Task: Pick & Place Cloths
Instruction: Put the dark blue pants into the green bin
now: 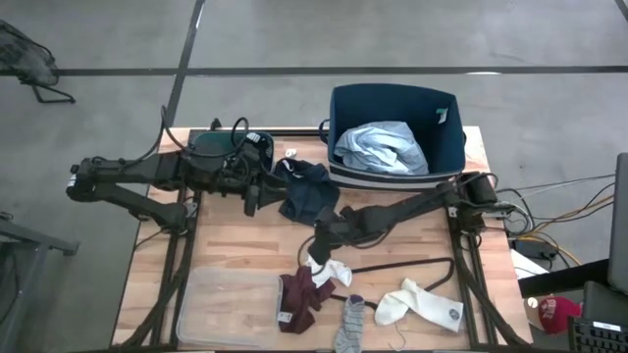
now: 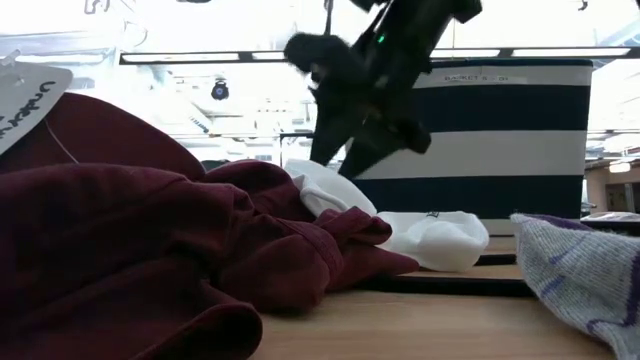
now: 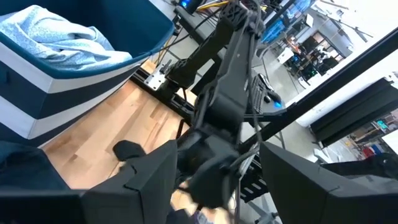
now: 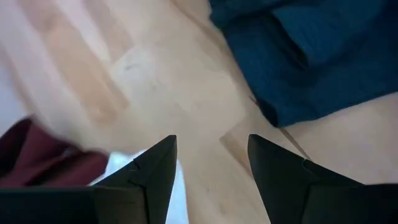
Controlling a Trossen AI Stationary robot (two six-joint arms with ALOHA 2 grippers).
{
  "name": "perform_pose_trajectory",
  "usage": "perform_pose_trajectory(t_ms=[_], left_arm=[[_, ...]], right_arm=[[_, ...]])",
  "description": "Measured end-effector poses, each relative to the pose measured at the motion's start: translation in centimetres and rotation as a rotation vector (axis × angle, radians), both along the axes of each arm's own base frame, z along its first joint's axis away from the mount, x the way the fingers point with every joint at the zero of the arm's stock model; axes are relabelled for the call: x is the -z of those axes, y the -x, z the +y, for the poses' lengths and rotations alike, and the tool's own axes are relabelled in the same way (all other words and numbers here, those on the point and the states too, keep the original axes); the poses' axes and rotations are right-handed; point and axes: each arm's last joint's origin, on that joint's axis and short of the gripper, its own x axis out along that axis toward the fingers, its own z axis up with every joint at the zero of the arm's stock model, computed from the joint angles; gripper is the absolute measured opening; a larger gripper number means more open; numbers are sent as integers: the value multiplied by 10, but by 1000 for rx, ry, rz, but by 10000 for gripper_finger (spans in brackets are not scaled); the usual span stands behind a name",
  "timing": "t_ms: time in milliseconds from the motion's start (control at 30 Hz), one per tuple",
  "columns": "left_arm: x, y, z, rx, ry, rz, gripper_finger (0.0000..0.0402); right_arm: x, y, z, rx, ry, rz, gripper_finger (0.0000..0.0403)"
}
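A dark navy garment [image 1: 307, 191] lies bunched on the table's far middle. A light blue shirt [image 1: 381, 147] lies in the navy basket [image 1: 449, 147]. A white sock [image 1: 329, 271] rests partly on the maroon piece [image 1: 297, 299]. Near the front edge lie a grey sock [image 1: 350, 324] and a second white sock [image 1: 422, 304]. My right gripper [image 1: 316, 249] hangs open over bare wood between the navy garment [image 4: 311, 56] and the white sock [image 2: 330, 190], touching nothing that shows. My left gripper [image 1: 253, 199] is open, level, just left of the navy garment.
A flat black strap lies looped right of the white sock. A clear plastic tray [image 1: 228, 304] sits at the near left corner. The basket stands at the far right corner. Bare wood [image 1: 235, 245] shows on the table's left middle.
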Motion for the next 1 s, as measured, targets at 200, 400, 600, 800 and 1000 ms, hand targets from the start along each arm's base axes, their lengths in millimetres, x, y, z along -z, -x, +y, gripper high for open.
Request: perform_pose_trajectory(t_ms=[200,400,600,800,1000], left_arm=[[-1,1,0,2,2,-3,234],[-1,1,-1,5,18,-3,234],[-1,1,-1,13,22,-2,234],[-1,1,-1,13,17,-2,234],[0,1,-1,14,15,0,234]], right_arm=[[26,-14,-13,108,-25,61,183],[26,-30,-24,134,-28,44,167],[26,-33,-35,172,-23,39,156],[45,-34,-47,158,-102,112,141],[60,-37,-46,116,-209,159,113]])
